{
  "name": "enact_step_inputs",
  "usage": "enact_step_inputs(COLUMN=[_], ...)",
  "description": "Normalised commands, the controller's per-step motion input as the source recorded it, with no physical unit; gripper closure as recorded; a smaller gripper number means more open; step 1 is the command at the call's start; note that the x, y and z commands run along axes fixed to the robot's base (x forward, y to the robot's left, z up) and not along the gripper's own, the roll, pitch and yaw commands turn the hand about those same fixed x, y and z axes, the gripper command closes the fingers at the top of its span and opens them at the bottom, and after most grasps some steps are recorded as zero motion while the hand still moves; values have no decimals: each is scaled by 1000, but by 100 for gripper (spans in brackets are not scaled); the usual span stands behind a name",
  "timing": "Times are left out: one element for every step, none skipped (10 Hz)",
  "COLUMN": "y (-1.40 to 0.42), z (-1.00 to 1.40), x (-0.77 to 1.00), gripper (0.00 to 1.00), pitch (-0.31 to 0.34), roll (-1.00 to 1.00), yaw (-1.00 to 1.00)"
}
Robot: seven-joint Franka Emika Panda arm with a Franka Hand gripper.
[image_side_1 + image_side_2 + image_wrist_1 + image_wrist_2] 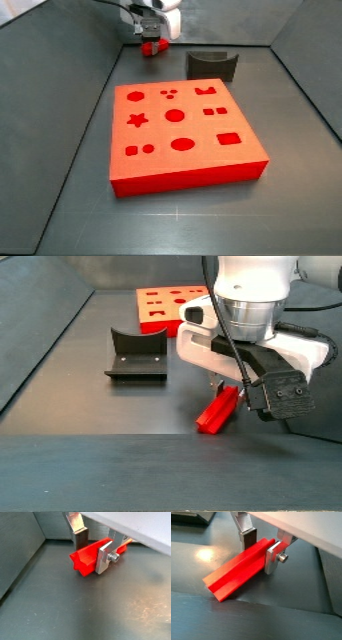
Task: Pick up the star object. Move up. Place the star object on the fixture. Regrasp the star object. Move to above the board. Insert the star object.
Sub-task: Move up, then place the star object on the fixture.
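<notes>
- The gripper (261,547) is down near the floor of the bin, its two silver fingers (105,556) set on either side of the star object (236,573), pressed against its ridged flanks; from here it looks clamped on it.
- The star object shows as a long red ribbed bar in a wrist view, tilted, with its lower end (214,416) on or just above the grey floor; I cannot tell which.
- The grip sits near the upper end, so most of the length hangs out below the fingers.
- It looks like rigid, light plastic: stiff, not fragile, probably a bit slick on its smooth faces.
- The star ridges give the flat pads valleys and points to bear on, so I'd expect it to twist if the hold lands off-centre.
- The fixture (211,65) stands empty just beside the gripper, off to one side.
- The board lies flat, its star hole (136,121) open.
</notes>
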Motion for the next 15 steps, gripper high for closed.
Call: enact_step_inputs(y=[0,13,7,7,3,0,0,0,1,3,2,1,0,-2,0], z=[833,828,729,603,462,319,1000,1000,1000,1000,1000,1000,1000,977,783], x=[0,15,6,-1,-9,-20,0,1,-10,-15,-22,-25,-30,-31,-24], gripper=[100,100,100,100,100,100,100,100,100,100,100,100,100,100,100], pitch=[0,-2,27,46,57,57,0,3,23,31,45,50,59,64,72], roll=[0,5,8,19,34,51,0,11,29,40,58,65,79,82,90], yaw=[0,10,-2,-12,-21,-27,0,4,-8,-13,-20,-18,-4,3,13])
